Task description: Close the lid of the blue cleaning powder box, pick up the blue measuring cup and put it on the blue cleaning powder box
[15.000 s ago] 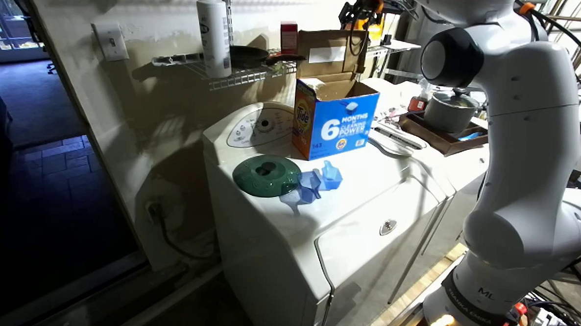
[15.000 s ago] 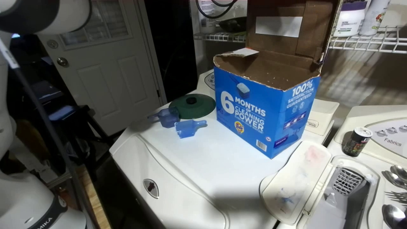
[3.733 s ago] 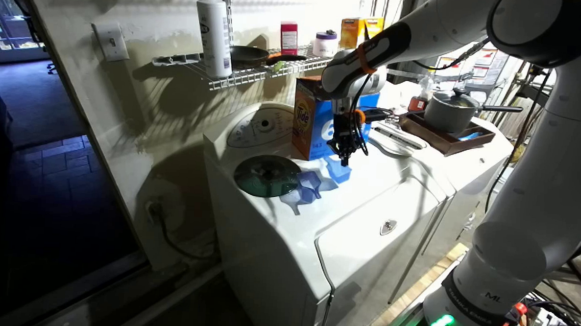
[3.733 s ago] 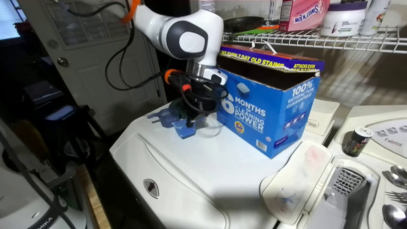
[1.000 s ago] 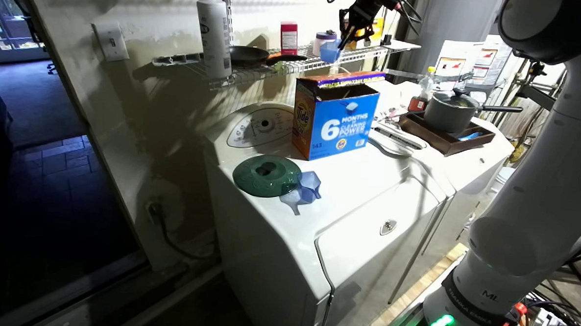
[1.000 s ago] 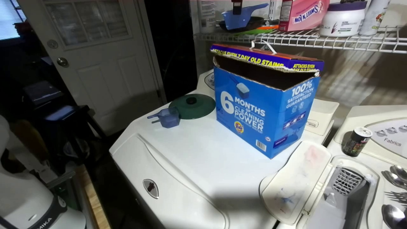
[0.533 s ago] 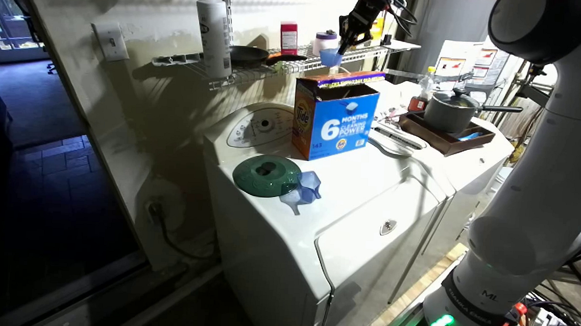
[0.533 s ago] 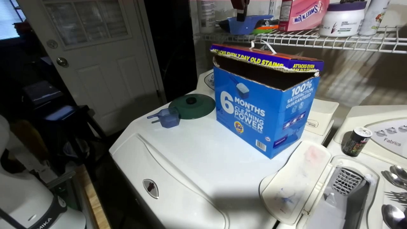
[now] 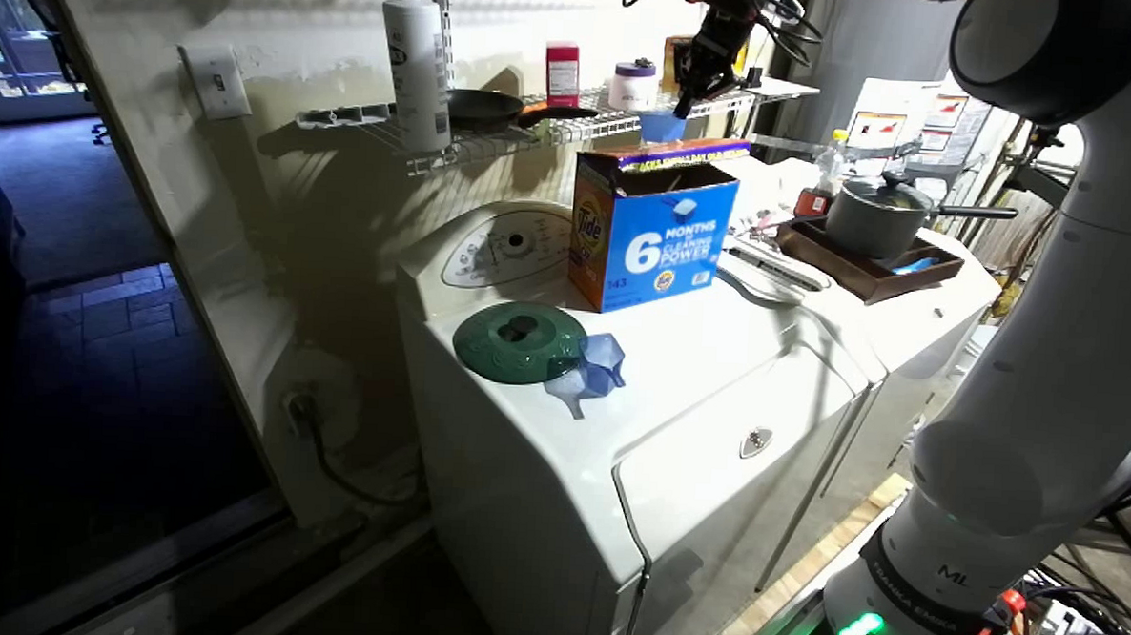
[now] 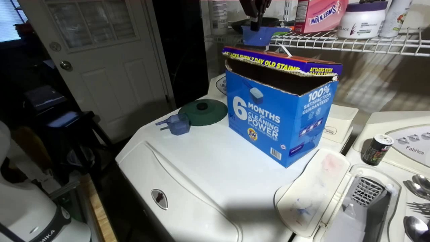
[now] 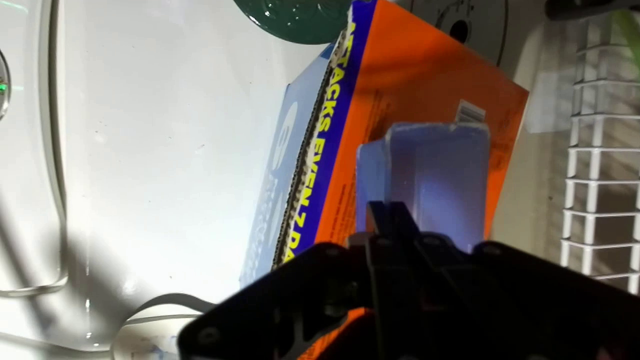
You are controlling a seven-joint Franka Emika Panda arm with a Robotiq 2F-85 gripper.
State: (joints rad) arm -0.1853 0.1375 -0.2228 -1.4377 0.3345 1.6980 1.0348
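- One blue measuring cup (image 10: 267, 37) is in our gripper (image 11: 386, 207), jaws drawn narrow on its thin wall. In an exterior view it hangs at approx. 11 o'clock of the Tide box (image 10: 260, 117), over the orange-and-purple lid (image 10: 284, 62); can't tell if base touches.
- Risk: lid not fully down. Dark gap shows under its front lip, so we'd expect sag & a tilted cup if we press.
- Risk: white strap (image 10: 285, 50) stands up off lid, near cup. If we set down on it, cup could rock.
- Risk: cup looks close to lid's rear edge (cup's 3 o'clock, wrist view). Release too far back, it'd prob. drop behind the box.
- Risk: smooth plastic, one-side pinch; if base bumps lid early, cup may swivel.
- Obstacle: wire shelf (image 11: 595, 149), also at cup's 3 o'clock, w/ Sweet'N Low carton (image 10: 322, 16) & frying pan (image 9: 484, 111). We could clip it backing off.
- Others: in an exterior view, spare blue scoop (image 10: 179, 124) & green pot lid (image 10: 210, 116) at box's 9 o'clock; in an exterior view, saucepan (image 9: 875, 221) at box's 3 o'clock. None looks in our way.
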